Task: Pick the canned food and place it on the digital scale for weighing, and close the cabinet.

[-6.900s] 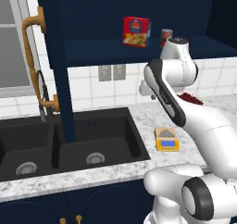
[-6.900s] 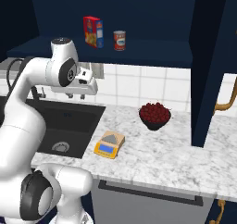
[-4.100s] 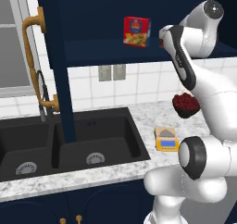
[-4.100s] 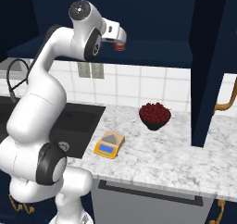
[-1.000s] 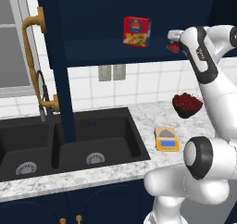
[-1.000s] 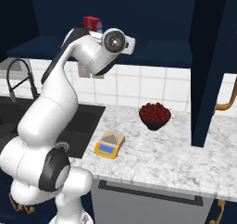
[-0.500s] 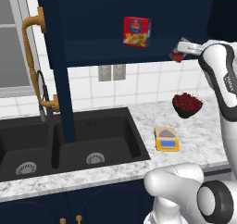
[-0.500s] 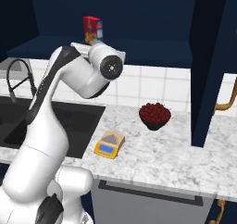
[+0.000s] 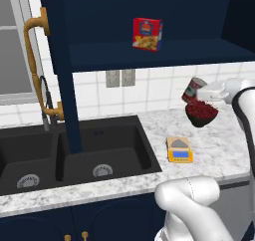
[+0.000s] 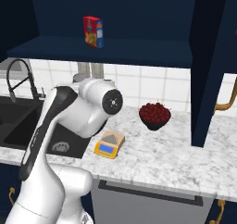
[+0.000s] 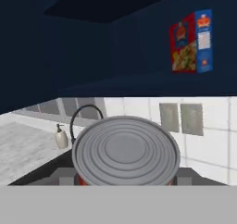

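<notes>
The canned food (image 9: 193,89), red-labelled with a silvery top, hangs tilted in the air well to the left of the fruit bowl, with my gripper (image 9: 200,92) shut on it. In the hand view its ringed metal top (image 11: 126,149) sits close between the fingers. The yellow digital scale (image 9: 179,149) (image 10: 109,144) lies on the marble counter, below and left of the can, nothing on its grey platform. The navy cabinet stands open: one door (image 9: 59,51) juts out at left, the other (image 10: 215,52) at right.
A dark bowl of red fruit (image 9: 201,113) (image 10: 155,114) stands well to the right of the can. A red-and-yellow box (image 9: 147,34) (image 10: 93,31) (image 11: 192,42) stays on the cabinet shelf. The black double sink (image 9: 74,150) and faucet (image 10: 18,75) lie to the left.
My gripper has carried the can out from the cabinet shelf and down, from shelf height to below the shelf, left of the fruit bowl. The arm has swung right and lower.
</notes>
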### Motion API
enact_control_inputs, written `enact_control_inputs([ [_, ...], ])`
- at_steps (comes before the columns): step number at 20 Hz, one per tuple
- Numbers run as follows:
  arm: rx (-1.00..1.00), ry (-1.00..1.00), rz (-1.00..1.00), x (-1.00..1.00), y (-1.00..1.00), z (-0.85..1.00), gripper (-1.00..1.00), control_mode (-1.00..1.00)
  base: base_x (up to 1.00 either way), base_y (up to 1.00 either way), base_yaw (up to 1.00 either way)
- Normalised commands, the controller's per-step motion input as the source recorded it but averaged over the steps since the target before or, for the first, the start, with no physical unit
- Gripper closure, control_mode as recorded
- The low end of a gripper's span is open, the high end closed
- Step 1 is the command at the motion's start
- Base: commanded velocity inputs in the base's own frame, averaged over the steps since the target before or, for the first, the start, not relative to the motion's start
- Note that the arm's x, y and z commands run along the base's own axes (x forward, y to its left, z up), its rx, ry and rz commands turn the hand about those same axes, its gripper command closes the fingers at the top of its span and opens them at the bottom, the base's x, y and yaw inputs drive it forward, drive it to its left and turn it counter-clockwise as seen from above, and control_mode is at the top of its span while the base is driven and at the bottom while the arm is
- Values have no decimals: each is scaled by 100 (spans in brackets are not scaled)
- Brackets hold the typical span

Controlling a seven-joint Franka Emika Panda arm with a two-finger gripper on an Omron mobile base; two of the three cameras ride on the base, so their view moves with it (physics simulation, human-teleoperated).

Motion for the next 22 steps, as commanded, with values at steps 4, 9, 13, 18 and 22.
enact_control_inputs([
  [4, -23, 0, 23, 10, 20, -97, 100, -100, 0, 0, 0],
  [9, -20, 6, 11, 69, 0, -74, 100, -100, 0, 0, 0],
  [13, -8, 7, 10, 62, -36, -56, 100, -100, 0, 0, 0],
  [18, 0, 0, 12, 12, -78, -47, 100, -100, 0, 0, 0],
  [22, -5, 8, 7, 0, -44, -61, 100, -100, 0, 0, 0],
])
